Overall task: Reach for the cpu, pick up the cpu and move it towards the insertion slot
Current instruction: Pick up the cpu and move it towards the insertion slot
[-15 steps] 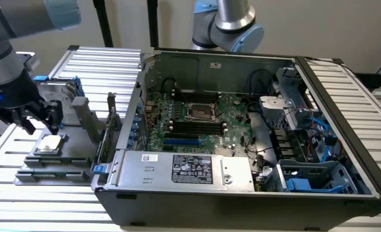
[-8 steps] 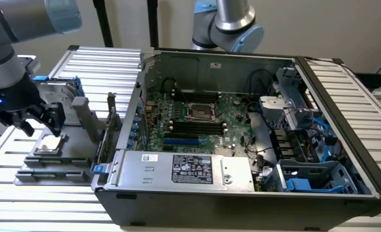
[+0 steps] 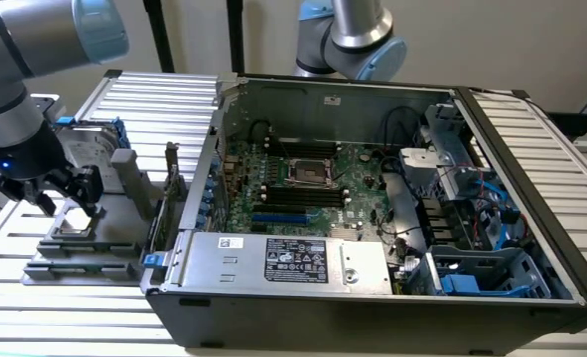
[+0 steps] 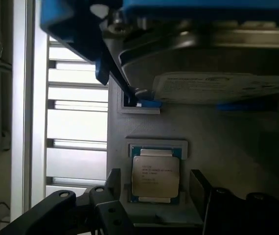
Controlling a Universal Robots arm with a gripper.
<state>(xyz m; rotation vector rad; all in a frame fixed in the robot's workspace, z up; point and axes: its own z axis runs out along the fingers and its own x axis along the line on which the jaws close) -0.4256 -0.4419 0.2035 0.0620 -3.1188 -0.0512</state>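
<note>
**A:** Where is the cpu lying right now?

**B:** The cpu (image 4: 155, 176) is lying flat in a shallow square recess of the grey holder (image 4: 213, 132), outside the computer case (image 3: 273, 316), on the exterior view's left. Your gripper (image 3: 67, 199) is hovering just above it. Its fingers (image 4: 218, 210) are standing spread, one to each side of the chip, pinching nothing.

**A:** How is it going to handle?

**B:** I am judging it light, stiff and thin, with a smooth metal top offering little friction. The underside is probably delicate, so you are wanting the pads level on two opposite blue-green edges, without squeezing hard. The recess walls are leaving little room beside it.

**A:** What are the containers holding?

**B:** The holder is also carrying the hard drive (image 4: 213, 88) with blue brackets, near the chip. The case is lying open and holding the motherboard (image 3: 358, 167). The insertion slot (image 3: 306, 171) is sitting on the board, showing a dark centre, with the black memory slots (image 3: 298, 197) beside it.
</note>
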